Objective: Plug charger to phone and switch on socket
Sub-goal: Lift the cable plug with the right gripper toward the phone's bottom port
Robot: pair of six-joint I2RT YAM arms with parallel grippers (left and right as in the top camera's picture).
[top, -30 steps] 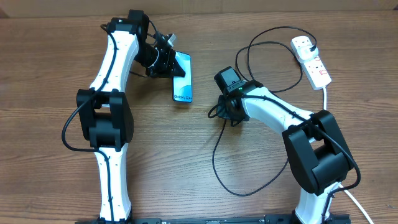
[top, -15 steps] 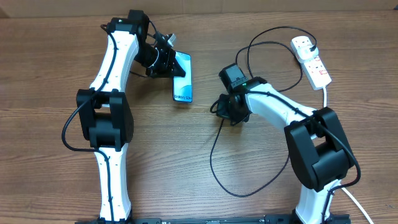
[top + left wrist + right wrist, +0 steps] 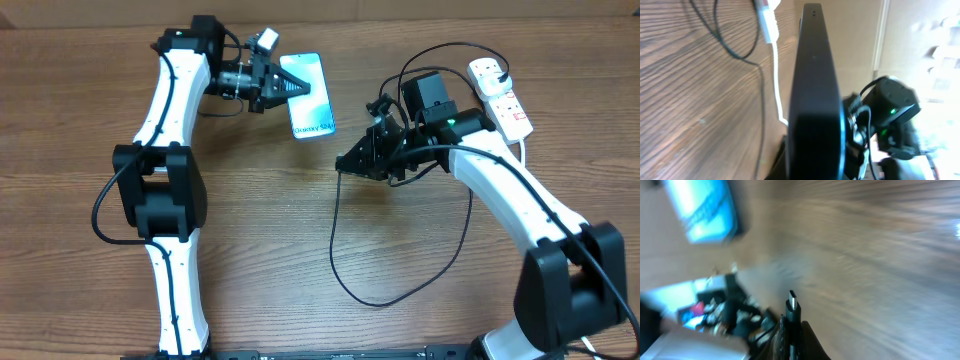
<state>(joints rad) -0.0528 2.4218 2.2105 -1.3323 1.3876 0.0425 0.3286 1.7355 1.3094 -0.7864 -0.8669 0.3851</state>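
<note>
The phone (image 3: 312,96), its light blue screen facing up, is held off the table by its long left side by my shut left gripper (image 3: 279,87). In the left wrist view the phone (image 3: 817,90) shows edge-on, black, filling the middle between the jaws. My right gripper (image 3: 352,162) is shut on the charger's connector (image 3: 792,307), whose metal tip sticks out past the fingers. The tip points to the back, a short way right of and below the phone. The black cable (image 3: 335,250) hangs from it in a loop. The white socket (image 3: 505,98) lies at the far right with the black plug (image 3: 492,72) in it.
The charger cable loops over the table (image 3: 250,250) between the arms and back up to the socket. A thick white cord (image 3: 523,150) runs from the socket toward the right arm's base. The right wrist view is blurred; the phone (image 3: 707,210) shows at its top left.
My left gripper has lifted the phone and carried it up and right. My right gripper has shut on the connector and raised it, moving left and back, the cable trailing after.
</note>
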